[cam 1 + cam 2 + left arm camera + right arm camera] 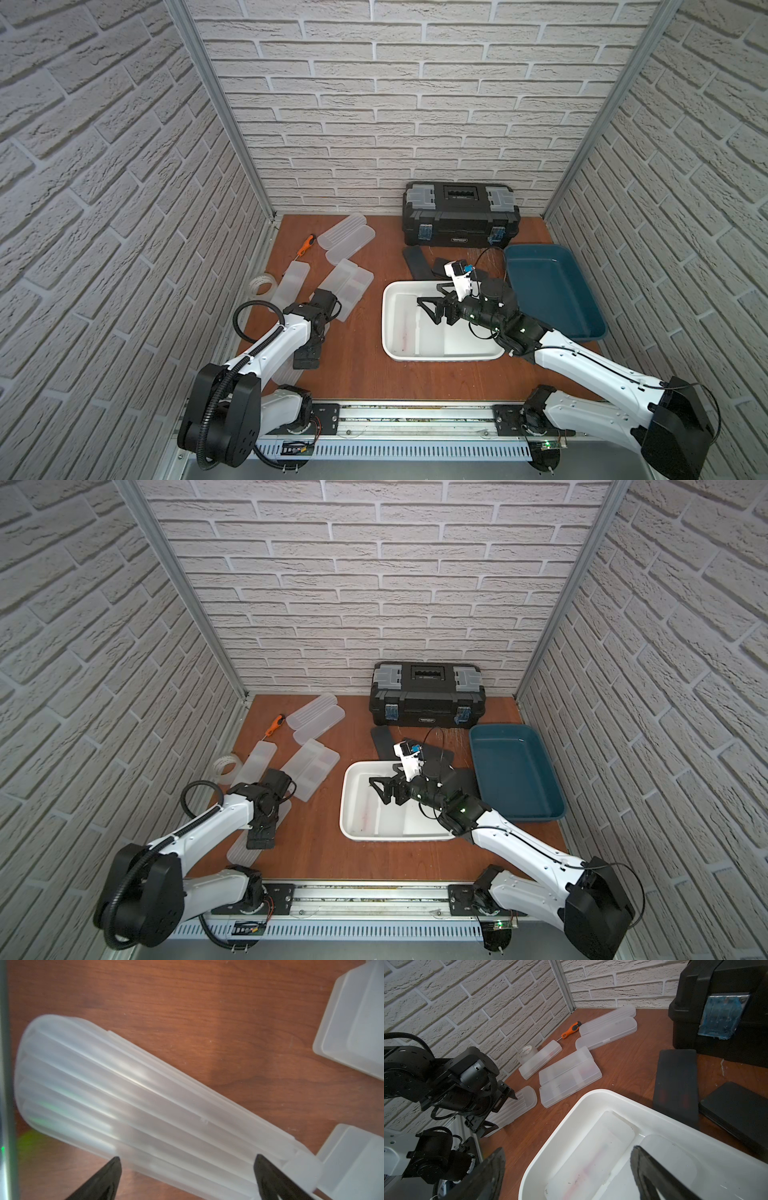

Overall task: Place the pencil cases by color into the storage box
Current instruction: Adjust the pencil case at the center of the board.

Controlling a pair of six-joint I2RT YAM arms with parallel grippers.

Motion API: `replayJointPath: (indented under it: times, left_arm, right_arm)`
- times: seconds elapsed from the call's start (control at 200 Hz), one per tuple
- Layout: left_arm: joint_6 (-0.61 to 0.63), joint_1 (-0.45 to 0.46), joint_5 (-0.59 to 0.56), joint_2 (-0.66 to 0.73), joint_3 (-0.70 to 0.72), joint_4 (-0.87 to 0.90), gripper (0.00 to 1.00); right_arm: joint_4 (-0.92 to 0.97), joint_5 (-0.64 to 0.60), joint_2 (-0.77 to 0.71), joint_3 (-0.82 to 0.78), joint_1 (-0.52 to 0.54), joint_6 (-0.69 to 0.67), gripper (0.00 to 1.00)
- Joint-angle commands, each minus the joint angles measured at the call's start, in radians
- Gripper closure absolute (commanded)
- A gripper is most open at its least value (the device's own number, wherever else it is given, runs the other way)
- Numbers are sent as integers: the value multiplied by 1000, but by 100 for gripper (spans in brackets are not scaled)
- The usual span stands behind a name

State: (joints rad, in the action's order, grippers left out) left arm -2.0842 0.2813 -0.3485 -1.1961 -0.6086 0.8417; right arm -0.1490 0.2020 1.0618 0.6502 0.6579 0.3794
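1. White brick walls (374, 104) close in a brown wooden table (365, 374). In both top views a black toolbox (460, 214) stands at the back. A blue tray (552, 291) sits on the right, and a white bin (384, 320) lies just beside it, near the middle.
2. In both top views, frosted cases (348, 286) lie scattered over the table's left half. A screwdriver (306, 243) and a tape roll (262, 286) lie near the left wall. Black cases (417, 262) lie between the toolbox and the bin, partly hidden by the right arm.
3. In a top view the left gripper (261, 839) points down over a ribbed case (245, 848) at the front left. The right gripper (428, 311) hangs over the bin with its fingers spread and nothing in them.
4. In the left wrist view the ribbed case (145, 1101) lies flat on the table. The left gripper (188, 1164) has its jaws wide apart, one tip at a long side of the case and the other over its ribbed top. I cannot tell whether they touch it.
5. In the right wrist view the right gripper (566, 1155) is spread wide and empty above the bin (571, 1109). At least two frosted cases (591, 1157) lie flat inside the bin. Two black cases (675, 1084) rest on the table just beyond it, beside the toolbox (716, 1012).
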Motion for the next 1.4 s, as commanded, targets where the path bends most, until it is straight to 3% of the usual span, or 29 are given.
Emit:
replayJointPath:
  times: [0.0,0.26,0.55,0.775,0.89,1.03,1.2,1.4]
  left_arm:
    - [-620,-11,-29,8,14,-8,2]
    - [-538,-49,-15,-52,-26,15,2]
    - [-158,-179,28,-132,-138,79,2]
    - [-222,-186,63,-99,-60,-19,2]
    - [-176,-189,60,-135,-97,-11,2]
    - [34,-219,88,-221,-172,-29,2]
    - [460,-231,116,-364,-330,-26,6]
    - [699,-214,99,-411,-371,6,5]
  right_arm:
    - [-23,-18,-11,-9,9,-20,6]
    - [-22,-20,-2,-8,12,-28,6]
    - [-18,-21,19,0,12,-36,6]
    - [-20,-17,38,5,12,-37,6]
    - [-13,-20,37,6,12,-40,6]
    - [-6,-24,36,8,13,-46,6]
    - [9,-36,33,12,13,-54,6]
    - [11,-35,40,16,12,-55,6]
